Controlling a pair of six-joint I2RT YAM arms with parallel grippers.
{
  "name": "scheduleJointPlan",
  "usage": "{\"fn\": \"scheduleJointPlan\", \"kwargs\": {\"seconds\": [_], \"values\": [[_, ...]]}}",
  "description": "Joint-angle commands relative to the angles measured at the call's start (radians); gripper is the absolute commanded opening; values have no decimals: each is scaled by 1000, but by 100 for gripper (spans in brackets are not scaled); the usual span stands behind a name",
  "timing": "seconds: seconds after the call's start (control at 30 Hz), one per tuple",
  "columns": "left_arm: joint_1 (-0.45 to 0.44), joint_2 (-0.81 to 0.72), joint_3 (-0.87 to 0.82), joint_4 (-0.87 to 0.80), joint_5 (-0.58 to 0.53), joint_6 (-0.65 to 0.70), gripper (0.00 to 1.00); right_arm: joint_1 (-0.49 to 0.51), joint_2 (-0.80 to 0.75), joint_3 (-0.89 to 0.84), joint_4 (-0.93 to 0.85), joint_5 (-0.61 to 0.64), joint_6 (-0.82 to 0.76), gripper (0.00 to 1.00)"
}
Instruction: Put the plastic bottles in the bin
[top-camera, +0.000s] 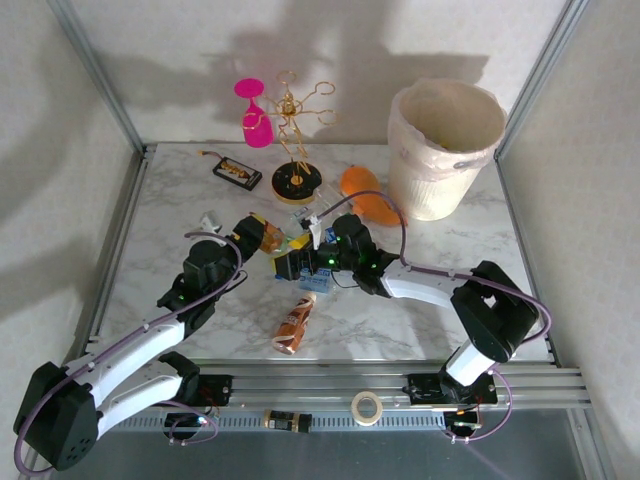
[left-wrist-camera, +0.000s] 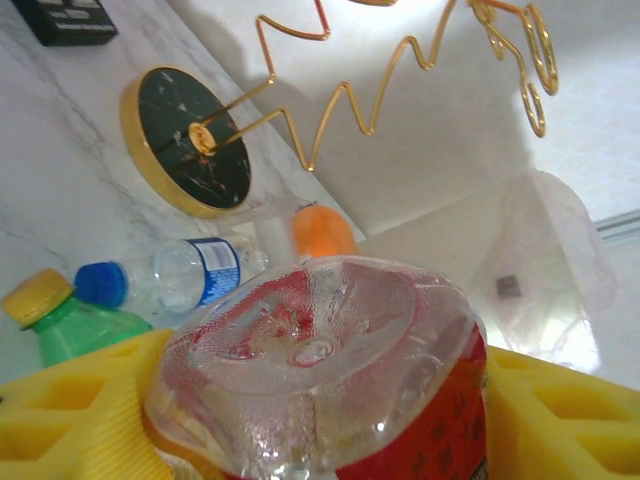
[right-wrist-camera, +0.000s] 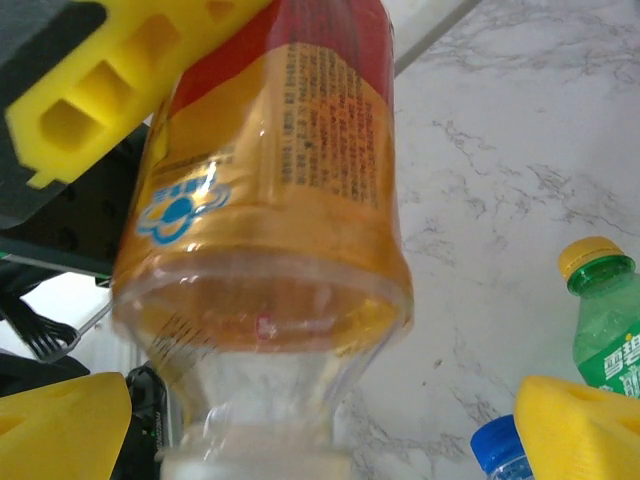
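My left gripper (left-wrist-camera: 320, 400) is shut on a red-labelled plastic bottle (left-wrist-camera: 330, 350), whose clear base faces the left wrist camera. From above, that bottle (top-camera: 272, 240) hangs at mid-table in the left gripper (top-camera: 258, 232). My right gripper (right-wrist-camera: 320, 430) is open, its yellow fingers (right-wrist-camera: 580, 430) standing wide either side of the bottle's neck (right-wrist-camera: 260, 410) without touching it. A green bottle (left-wrist-camera: 70, 320) with a yellow cap and a clear blue-capped bottle (left-wrist-camera: 180, 275) lie on the marble. A brown bottle (top-camera: 293, 322) lies nearer the front. The cream bin (top-camera: 445, 150) stands at the back right.
A gold wire rack (top-camera: 295, 130) with a pink glass (top-camera: 255, 115) stands at the back centre on its round black base (left-wrist-camera: 185, 140). An orange fish toy (top-camera: 365, 195) lies beside the bin. A flat black device (top-camera: 237, 173) lies back left. A tape roll (top-camera: 366, 407) sits on the front rail.
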Motion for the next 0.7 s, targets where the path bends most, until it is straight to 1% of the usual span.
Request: {"fn": "scheduleJointPlan", "kwargs": {"seconds": [0.0, 0.17, 0.2, 0.33, 0.4, 0.5, 0.57, 0.67], "values": [[-13, -12, -24, 61, 62, 8, 56, 8, 16, 42, 45, -7, 16, 98], [-29, -6, -34, 72, 75, 7, 56, 9, 18, 45, 49, 0, 18, 91], [-34, -3, -37, 80, 76, 6, 56, 8, 17, 45, 47, 1, 18, 88], [-54, 12, -38, 96, 86, 5, 56, 9, 25, 50, 49, -14, 23, 71], [-61, 20, -36, 97, 89, 5, 57, 8, 27, 47, 58, -20, 28, 61], [-63, 22, -39, 101, 86, 0, 57, 9, 20, 41, 69, -25, 31, 49], [-64, 22, -36, 96, 76, 2, 58, 8, 10, 31, 77, -25, 29, 44], [-63, 14, -17, 65, 52, 16, 61, 8, -12, 12, 81, -5, 26, 41]]}}
